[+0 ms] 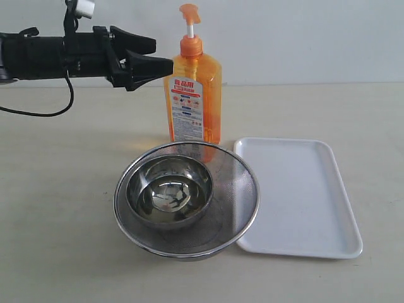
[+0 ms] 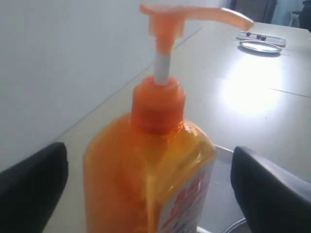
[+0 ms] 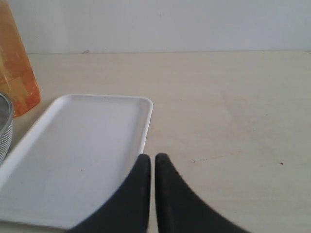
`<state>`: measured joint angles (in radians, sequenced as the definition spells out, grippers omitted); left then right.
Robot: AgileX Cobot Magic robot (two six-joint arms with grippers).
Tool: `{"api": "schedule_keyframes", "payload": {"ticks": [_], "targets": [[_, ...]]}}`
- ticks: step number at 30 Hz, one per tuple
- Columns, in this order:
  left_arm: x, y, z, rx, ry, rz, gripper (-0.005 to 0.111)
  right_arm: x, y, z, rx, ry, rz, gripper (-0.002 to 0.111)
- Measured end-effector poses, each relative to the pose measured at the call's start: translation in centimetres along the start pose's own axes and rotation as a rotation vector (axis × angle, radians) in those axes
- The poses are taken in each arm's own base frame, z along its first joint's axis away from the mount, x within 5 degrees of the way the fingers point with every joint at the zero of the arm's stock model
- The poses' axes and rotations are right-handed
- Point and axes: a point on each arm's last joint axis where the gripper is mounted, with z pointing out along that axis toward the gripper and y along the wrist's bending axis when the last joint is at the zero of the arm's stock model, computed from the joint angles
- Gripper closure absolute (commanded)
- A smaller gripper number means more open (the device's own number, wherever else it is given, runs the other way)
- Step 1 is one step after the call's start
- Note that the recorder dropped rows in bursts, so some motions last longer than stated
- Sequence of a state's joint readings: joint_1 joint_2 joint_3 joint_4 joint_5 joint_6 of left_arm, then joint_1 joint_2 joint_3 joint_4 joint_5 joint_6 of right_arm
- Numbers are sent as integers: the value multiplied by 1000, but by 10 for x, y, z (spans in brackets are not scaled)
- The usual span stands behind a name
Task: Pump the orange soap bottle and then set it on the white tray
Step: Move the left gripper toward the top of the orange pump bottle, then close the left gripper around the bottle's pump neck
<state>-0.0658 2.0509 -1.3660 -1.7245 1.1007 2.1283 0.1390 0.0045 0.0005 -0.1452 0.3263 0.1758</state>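
The orange soap bottle stands upright on the table behind the bowls, with its pump head raised on the white stem. My left gripper reaches in from the left at shoulder height and is open. In the left wrist view the bottle sits between the two black fingers, with a gap on each side. The white tray lies flat to the right of the bowls with nothing on it. My right gripper is shut and holds nothing, low over the table by the tray's edge.
A steel mesh bowl with a smaller steel bowl inside it sits just in front of the bottle, touching the tray's left edge. A wall runs behind the table. Bare tabletop lies on the left and right.
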Motion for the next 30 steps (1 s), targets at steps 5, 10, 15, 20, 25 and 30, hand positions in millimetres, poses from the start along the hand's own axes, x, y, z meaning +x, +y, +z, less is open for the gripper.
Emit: {"api": "schedule_keyframes", "payload": {"ticks": [5, 10, 15, 20, 25, 30], "targets": [[-6, -7, 1, 75, -51, 5, 22, 0, 0, 0, 0, 0, 0, 108], [-10, -15, 14, 101, -53, 14, 22, 0, 0, 0, 0, 0, 0, 108], [-16, -18, 29, 70, -23, 47, 22, 0, 0, 0, 1, 4, 0, 108], [-24, -10, 32, 2, -5, 83, 22, 0, 0, 0, 1, 4, 0, 108], [-29, -3, 33, -52, 12, 103, 22, 0, 0, 0, 1, 4, 0, 108], [-30, -4, 36, -59, 16, 107, 22, 0, 0, 0, 1, 4, 0, 108]]}}
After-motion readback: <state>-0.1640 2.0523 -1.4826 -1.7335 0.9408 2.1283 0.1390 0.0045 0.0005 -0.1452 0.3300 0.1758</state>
